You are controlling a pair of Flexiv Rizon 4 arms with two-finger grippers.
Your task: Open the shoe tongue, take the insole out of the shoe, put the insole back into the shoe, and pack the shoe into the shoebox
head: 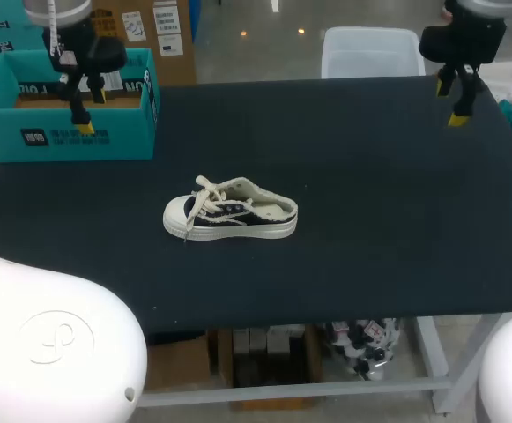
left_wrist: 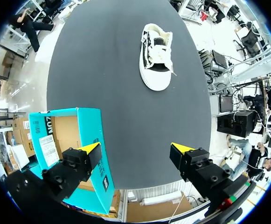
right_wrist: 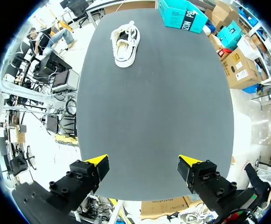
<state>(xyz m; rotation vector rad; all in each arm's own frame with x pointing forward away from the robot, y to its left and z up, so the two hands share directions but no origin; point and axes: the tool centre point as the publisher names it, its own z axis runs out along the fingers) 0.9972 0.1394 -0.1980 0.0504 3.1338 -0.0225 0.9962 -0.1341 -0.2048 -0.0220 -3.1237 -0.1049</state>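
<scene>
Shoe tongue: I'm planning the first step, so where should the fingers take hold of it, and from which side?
Probably the tongue's free upper edge, just behind the cream laces of the black-and-white low sneaker. Come from above at the heel-side opening: the sneaker stands on its sole, toe toward my left, so that edge faces up.

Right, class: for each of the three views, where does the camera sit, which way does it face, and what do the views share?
Head view: fixed above and behind the robot, looking down on the table; left arm and right arm enter at the far corners.
Left wrist view: on the left wrist by the shoebox, facing along its open jaws toward the shoe.
Right wrist view: on the right wrist, facing along its open jaws across the table.
Shared: all three show shoe, shoebox and table.
</scene>
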